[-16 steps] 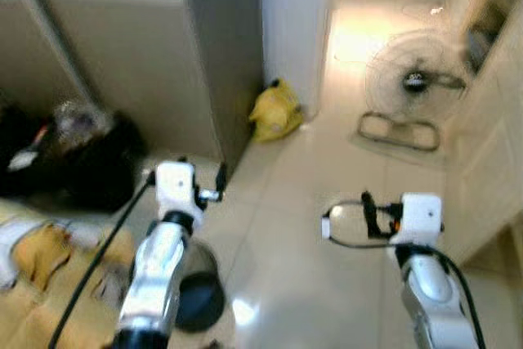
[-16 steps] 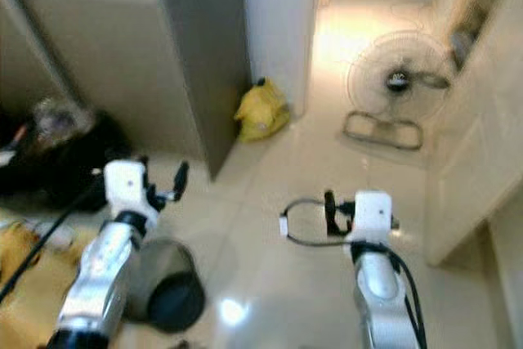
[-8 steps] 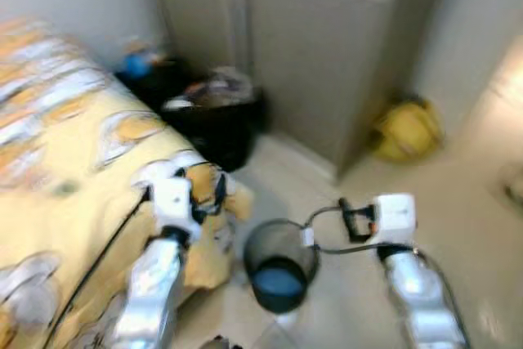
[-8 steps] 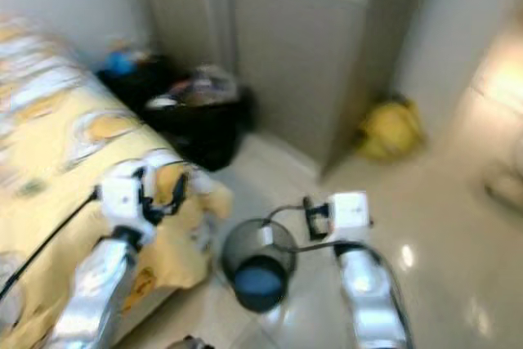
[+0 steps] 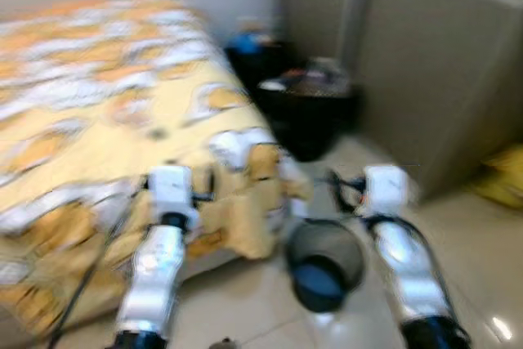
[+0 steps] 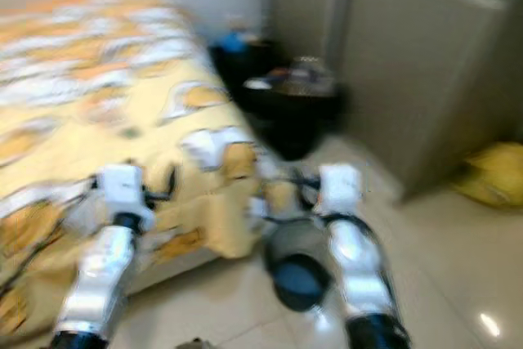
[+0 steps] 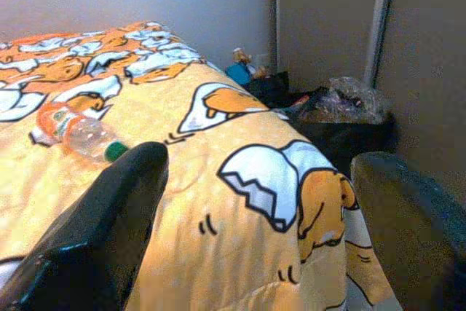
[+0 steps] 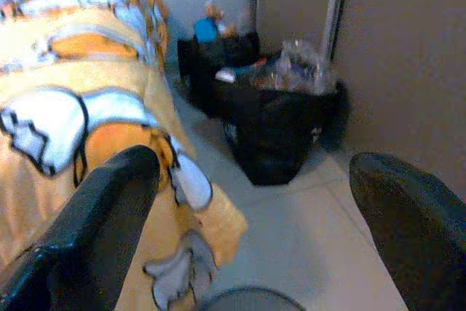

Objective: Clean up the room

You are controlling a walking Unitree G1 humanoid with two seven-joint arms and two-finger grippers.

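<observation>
1. Plastic bottle (image 7: 76, 133) lay on bed (image 5: 73, 145) w/ yellow cartoon cover.
2. Left pincer (image 7: 255, 238) was raised level over bed corner, fingers spread.
3. Right pincer (image 8: 255, 231) was held above mesh bin (image 5: 324, 263) on floor, fingers spread, empty.
4. Black trash bags (image 5: 306, 112) sat by wall.

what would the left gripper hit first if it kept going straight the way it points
Probably the yellow patterned bedspread: the left gripper is open and aimed across the bed, with a plastic bottle lying off to one side. Depth is hard to judge.
</observation>
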